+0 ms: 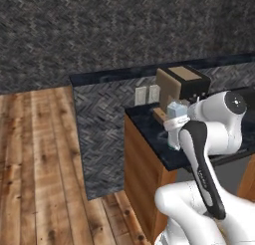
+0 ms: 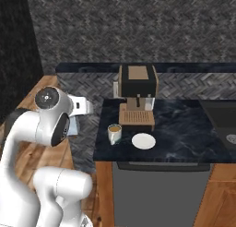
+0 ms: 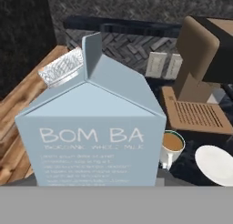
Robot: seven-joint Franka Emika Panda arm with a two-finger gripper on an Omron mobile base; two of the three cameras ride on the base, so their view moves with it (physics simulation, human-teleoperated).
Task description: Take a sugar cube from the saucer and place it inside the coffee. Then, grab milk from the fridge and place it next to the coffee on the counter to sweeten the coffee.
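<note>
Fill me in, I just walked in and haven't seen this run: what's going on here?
The robot arm is carrying the milk carton in its gripper toward the counter. The carton looms close in the hand view, and the left base view shows it at the arm's end, above the counter's near part. On the counter, the mug of coffee stands beside the saucer, which looks bare, in front of the coffee machine. The milk has not been set down yet.
</note>
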